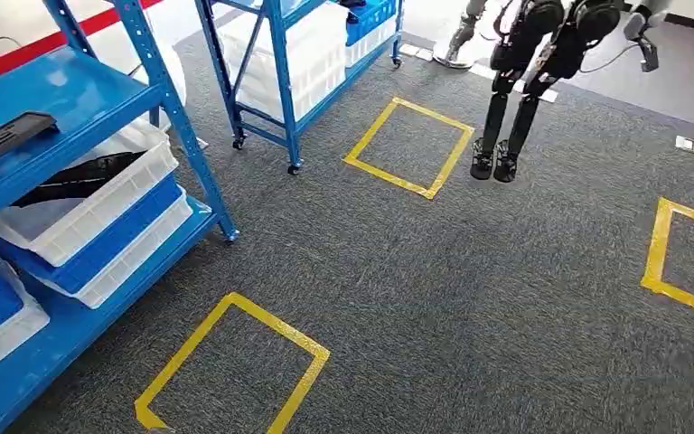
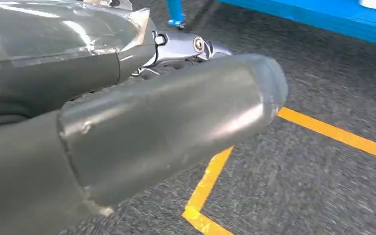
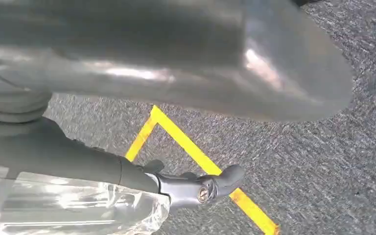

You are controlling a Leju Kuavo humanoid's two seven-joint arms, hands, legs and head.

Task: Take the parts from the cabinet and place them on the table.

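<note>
Grey carpet [image 1: 470,298] covers the whole floor, marked with squares of yellow tape. The nearest square [image 1: 235,362] lies at 6 o'clock, just in front of me.

Both arms hang down over this carpet. On the left hand [image 2: 152,127], the thumb and one dark finger are stretched out with nothing between them, so I read it as empty, with its fingers apart. The right hand [image 3: 176,73] is the same: the thumb and a dark finger stand apart, and I see only carpet and tape between them. A clear film lies close to both hands; I cannot tell what it is.

At 9 o'clock stands the near blue cabinet [image 1: 72,99]. On its bottom level a white bin [image 1: 99,203] holds long black parts [image 1: 77,176], and one flat black part [image 1: 4,136] lies on the shelf above. A second blue rack [image 1: 276,81] stands at 11 o'clock and another yellow square [image 1: 407,145] at 12. Another robot [image 1: 524,72] hangs far away at 1 o'clock.

I judge the task is at its beginning, in the approach step. The next move calls for turning toward 9 o'clock, stepping close and raising one hand to the parts in the bin. The shelf above leaves little room for reaching in.
</note>
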